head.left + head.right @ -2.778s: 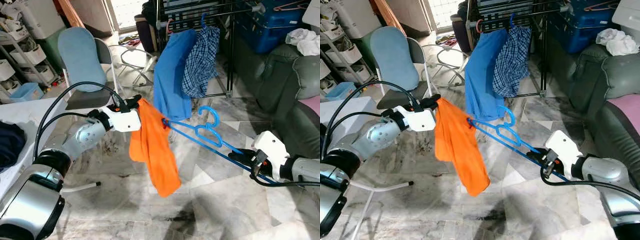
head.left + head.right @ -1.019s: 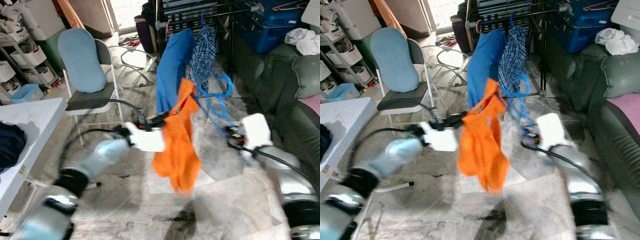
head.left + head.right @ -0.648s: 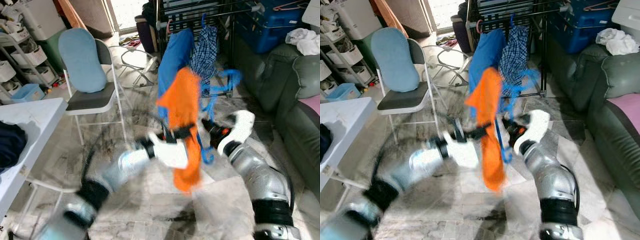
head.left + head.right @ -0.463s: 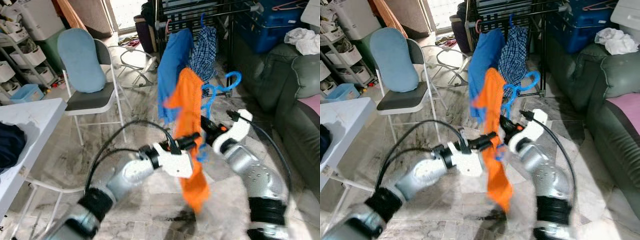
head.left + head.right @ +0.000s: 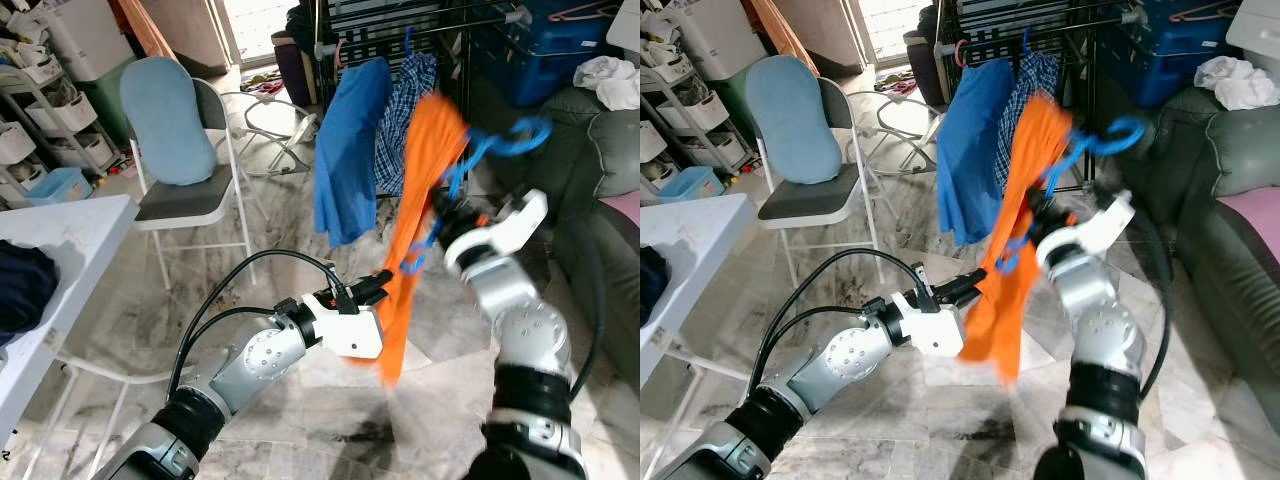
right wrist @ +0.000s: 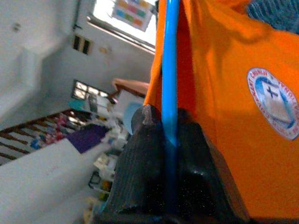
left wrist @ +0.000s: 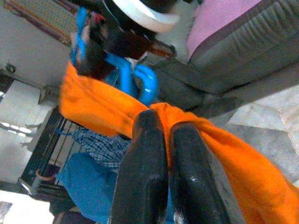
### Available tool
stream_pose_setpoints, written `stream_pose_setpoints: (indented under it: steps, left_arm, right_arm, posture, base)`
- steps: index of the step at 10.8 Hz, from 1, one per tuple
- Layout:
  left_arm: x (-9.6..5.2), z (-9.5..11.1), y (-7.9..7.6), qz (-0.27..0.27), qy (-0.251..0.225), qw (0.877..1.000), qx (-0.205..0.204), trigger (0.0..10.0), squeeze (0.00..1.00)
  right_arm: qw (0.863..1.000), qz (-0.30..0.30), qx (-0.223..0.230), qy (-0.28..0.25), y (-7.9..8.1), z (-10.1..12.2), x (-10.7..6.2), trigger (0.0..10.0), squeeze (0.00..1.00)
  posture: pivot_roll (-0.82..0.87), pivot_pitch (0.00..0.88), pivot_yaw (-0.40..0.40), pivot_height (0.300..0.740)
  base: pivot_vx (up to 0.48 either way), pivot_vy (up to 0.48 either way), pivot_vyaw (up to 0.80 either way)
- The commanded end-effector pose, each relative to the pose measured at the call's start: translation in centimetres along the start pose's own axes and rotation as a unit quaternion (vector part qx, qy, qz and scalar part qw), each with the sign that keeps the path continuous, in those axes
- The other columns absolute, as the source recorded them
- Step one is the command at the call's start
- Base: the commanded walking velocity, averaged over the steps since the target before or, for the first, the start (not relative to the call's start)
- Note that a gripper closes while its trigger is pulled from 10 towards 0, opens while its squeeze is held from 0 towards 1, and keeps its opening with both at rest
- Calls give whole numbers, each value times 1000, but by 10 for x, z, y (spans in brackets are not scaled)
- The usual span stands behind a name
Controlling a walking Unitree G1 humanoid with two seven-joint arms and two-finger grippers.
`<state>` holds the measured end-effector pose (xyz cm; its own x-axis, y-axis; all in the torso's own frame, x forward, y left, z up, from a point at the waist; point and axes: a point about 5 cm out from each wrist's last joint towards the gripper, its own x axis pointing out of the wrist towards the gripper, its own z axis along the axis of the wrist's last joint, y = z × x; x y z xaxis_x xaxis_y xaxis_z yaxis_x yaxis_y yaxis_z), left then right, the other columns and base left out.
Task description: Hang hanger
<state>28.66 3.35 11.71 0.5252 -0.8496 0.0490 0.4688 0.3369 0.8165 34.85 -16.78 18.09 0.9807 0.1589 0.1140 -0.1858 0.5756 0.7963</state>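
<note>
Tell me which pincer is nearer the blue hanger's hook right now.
Right. The right pincer grips the blue hanger just below its hook; the left pincer pinches the orange shirt lower down.

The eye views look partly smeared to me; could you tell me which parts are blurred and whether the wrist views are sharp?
Both eye views: the blue hanger hook and orange shirt are motion-smeared; the chair is crisp. Left wrist view: other gripper smeared. Right wrist view: the background is blurry.
</note>
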Motion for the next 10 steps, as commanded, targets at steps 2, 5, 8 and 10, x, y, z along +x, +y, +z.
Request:
stream_pose_setpoints:
  steps: [2,5,8,10]
  left_arm:
    - [-8,-6,-7,-8,22,1000,-15,10000,0]
    - [-4,-3,-16,-23,23,999,-31,10000,0]
    - [3,-6,-41,-57,52,991,-110,10000,1000]
    - [0,-10,-35,-23,58,989,-133,10000,1000]
  right_arm:
    - [992,25,-110,-61,15,25,10,10000,0]
    - [919,79,-385,-26,27,3,11,10000,0]
    - [911,91,-401,-18,25,-15,6,10000,0]
    - [898,74,-434,7,9,-25,-3,10000,0]
  posture:
    - [-127,10,122,740]
    - [-133,22,121,740]
    - [-147,28,111,740]
    - [-144,23,104,740]
  base:
    - [0,0,0]
    - [0,0,0]
    - [0,0,0]
    - [0,0,0]
